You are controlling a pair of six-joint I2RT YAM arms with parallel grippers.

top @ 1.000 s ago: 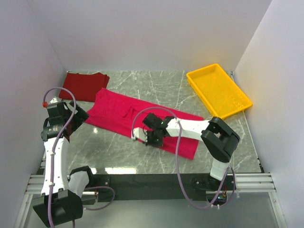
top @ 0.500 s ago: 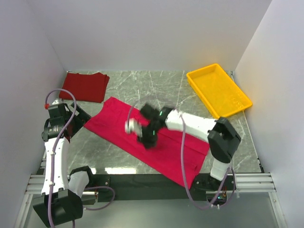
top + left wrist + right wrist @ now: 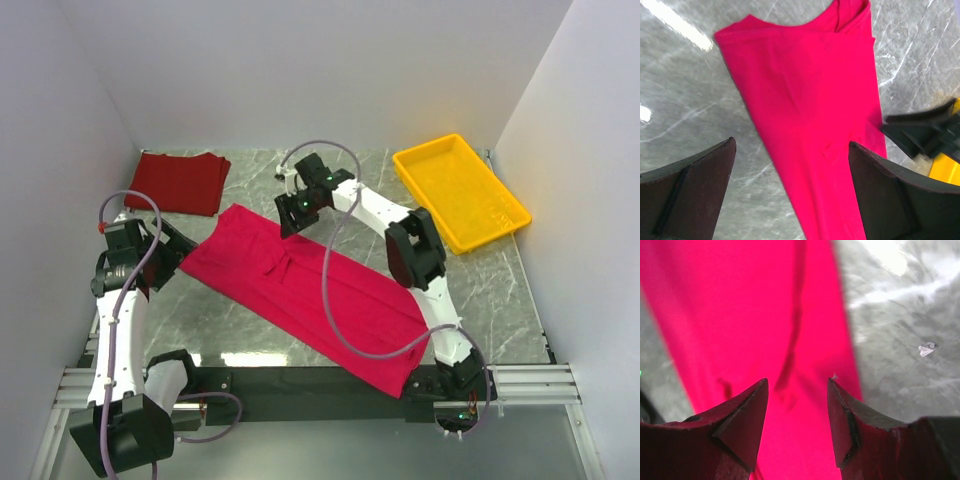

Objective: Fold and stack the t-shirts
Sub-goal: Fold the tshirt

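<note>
The crimson t-shirt lies spread flat in a long diagonal strip from the middle left to the table's front edge. In the left wrist view the crimson t-shirt fills the middle, and in the right wrist view the crimson t-shirt lies below the fingers. The maroon t-shirt lies folded at the back left. My right gripper hovers open over the crimson shirt's far edge, holding nothing. My left gripper stands wide open just off the shirt's left corner, empty.
A yellow tray sits at the back right, empty. The crimson shirt's near end reaches over the dark front rail. White walls close in the table on three sides. The right gripper shows at the left wrist view's right edge.
My right gripper opened and let go of the crimson shirt, then swung from the front middle to the shirt's far edge. The shirt now lies longer and flatter. The left arm barely moved.
</note>
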